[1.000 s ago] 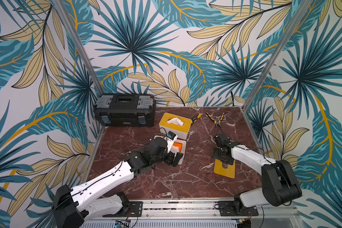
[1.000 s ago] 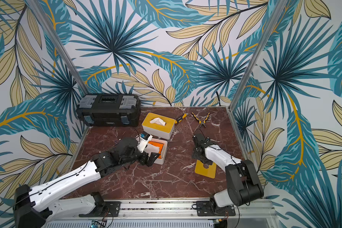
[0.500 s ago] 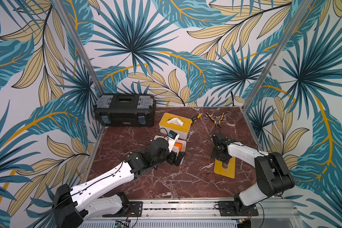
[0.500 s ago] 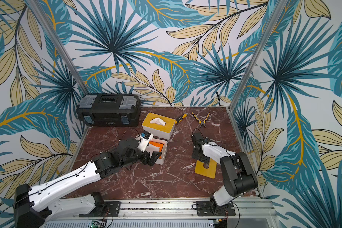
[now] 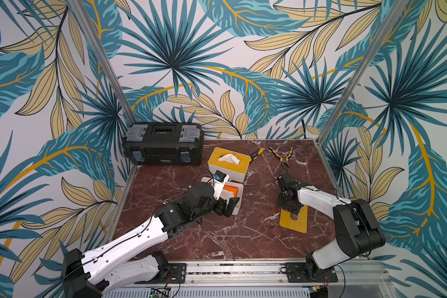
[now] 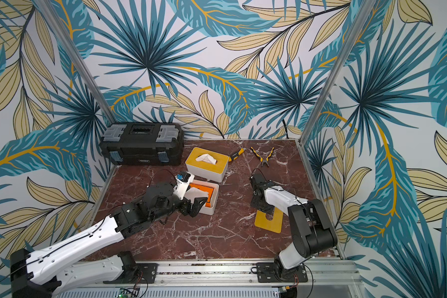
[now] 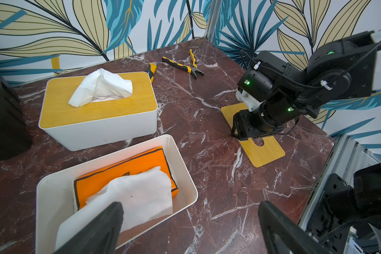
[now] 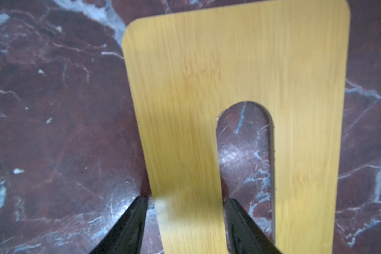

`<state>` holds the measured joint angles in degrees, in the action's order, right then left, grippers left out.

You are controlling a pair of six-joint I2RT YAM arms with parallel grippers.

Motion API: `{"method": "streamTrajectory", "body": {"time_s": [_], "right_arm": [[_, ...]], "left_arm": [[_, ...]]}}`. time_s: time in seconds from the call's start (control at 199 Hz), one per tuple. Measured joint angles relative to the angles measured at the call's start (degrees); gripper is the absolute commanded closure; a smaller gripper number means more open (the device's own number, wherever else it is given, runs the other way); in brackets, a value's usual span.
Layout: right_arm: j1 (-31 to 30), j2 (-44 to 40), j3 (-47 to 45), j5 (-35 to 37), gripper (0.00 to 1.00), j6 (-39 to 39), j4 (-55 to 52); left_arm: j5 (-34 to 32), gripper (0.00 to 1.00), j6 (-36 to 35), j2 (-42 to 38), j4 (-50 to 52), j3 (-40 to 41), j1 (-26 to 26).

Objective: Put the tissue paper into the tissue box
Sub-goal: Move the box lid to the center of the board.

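While the right jaws pinched the strip of the bamboo lid [image 8: 191,110] between its outer edge and its slot, the lid lay flat on the marble desk [image 8: 53,110]. The left jaws stood wide open and empty over the near end of the open tissue box [image 7: 183,173], 1 finger [image 7: 101,226] above a loose white sheet [image 7: 141,193]. The orange tissue paper pack [image 7: 119,173] lay inside that box. Behind it sat 1 lidded box [image 7: 97,129], then pliers [image 7: 186,67] and a black toolbox [image 5: 163,149].

Bare marble [image 7: 211,158] between tissue box [image 7: 185,169] and lid [image 7: 264,151]
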<state>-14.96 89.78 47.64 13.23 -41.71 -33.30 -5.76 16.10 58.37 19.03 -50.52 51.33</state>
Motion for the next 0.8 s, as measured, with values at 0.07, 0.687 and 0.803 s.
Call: {"method": "streamTrajectory", "body": {"time_s": [0.07, 0.687, 0.803], "right_arm": [[-0.94, -0.50, -0.46, -0.96, 0.41, -0.39, 0.02], [-13.77, 8.15, 8.44, -7.80, 0.54, -6.73, 6.88], [-14.32, 8.17, 8.35, -8.11, 0.50, -7.43, 7.78]], "left_arm": [[-0.55, 0.00, 0.00, -0.63, 0.00, 0.22, 0.00], [-2.97, 0.00, 0.02, -6.01, 0.26, 1.53, 0.00], [-3.39, 0.00, 0.02, -6.23, 0.26, 1.55, 0.00]]}}
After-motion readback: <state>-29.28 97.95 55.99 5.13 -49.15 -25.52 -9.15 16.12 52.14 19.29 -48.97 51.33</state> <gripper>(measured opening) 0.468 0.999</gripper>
